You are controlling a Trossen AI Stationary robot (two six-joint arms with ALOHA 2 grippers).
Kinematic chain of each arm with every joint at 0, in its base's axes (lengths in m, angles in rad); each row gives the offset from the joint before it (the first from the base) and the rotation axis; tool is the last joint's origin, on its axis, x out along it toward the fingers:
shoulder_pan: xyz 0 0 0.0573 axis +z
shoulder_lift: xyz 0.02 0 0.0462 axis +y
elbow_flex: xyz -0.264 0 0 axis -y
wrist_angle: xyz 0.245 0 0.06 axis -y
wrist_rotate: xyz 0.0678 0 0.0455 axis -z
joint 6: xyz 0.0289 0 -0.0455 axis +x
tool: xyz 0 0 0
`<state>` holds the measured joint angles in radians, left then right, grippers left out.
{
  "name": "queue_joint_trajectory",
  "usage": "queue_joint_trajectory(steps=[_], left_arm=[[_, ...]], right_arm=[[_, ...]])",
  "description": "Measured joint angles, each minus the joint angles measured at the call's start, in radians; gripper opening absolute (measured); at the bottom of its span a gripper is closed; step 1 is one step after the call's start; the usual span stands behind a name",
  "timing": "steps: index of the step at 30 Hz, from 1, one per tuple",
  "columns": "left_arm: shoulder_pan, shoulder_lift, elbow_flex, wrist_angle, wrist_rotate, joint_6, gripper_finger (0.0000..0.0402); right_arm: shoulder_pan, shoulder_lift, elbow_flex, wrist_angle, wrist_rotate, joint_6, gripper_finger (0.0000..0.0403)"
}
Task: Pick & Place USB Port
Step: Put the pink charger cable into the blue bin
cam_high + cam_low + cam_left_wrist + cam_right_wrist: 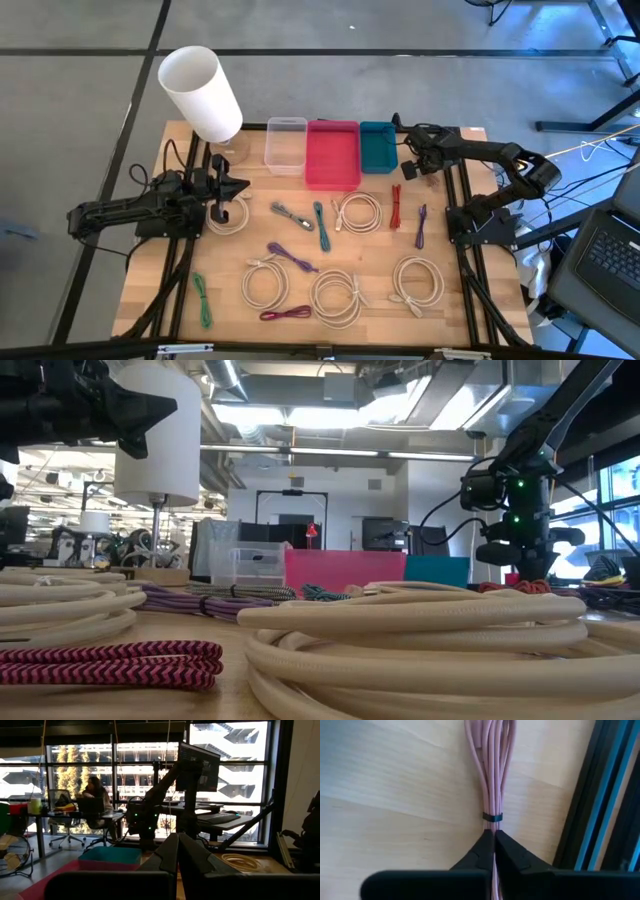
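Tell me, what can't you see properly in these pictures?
- Pale pink cable: in the right wrist view, the right gripper hides its lower end, and the picture's top edge cuts off the other end.
- Left gripper: whether it holds anything; too small in the high view.
- Pink bin: contents hidden by its wall, low view.

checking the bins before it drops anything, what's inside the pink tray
In the high view the pink tray shows only its bare pink floor; nothing lies in it. The low view shows just its outer wall, so the inside is hidden from there.
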<state>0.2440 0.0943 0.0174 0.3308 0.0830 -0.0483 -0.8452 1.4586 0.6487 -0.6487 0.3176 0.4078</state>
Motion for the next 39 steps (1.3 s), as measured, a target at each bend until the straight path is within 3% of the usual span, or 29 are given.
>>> queue_joint_trajectory(steps=[6, 9, 17, 24, 31, 39], left_arm=[[0.0, 0.0, 0.0, 0.0, 0.0, 0.001, 0.0004], [0.0, 0.0, 0.0, 0.0, -0.001, 0.001, 0.0004], [0.0, 0.0, 0.0, 0.0, -0.002, 0.009, 0.0004], [0.0, 0.0, 0.0, 0.0, -0.003, 0.01, 0.0004], [0.0, 0.0, 0.0, 0.001, -0.004, 0.01, 0.0004], [0.0, 0.0, 0.0, 0.009, -0.004, 0.01, 0.0004]], right_arm=[[0.0, 0.0, 0.0, -0.005, 0.004, -0.02, 0.0002], [-0.001, -0.007, 0.01, -0.058, 0.058, -0.023, 0.0002], [0.059, -0.125, 0.178, -0.256, 0.105, 0.01, 0.0001], [0.184, -0.212, 0.321, -0.294, 0.014, 0.103, 0.0], [0.314, -0.176, 0.455, -0.231, -0.008, 0.185, 0.0], [0.339, -0.052, 0.603, -0.168, -0.008, 0.164, 0.0]])
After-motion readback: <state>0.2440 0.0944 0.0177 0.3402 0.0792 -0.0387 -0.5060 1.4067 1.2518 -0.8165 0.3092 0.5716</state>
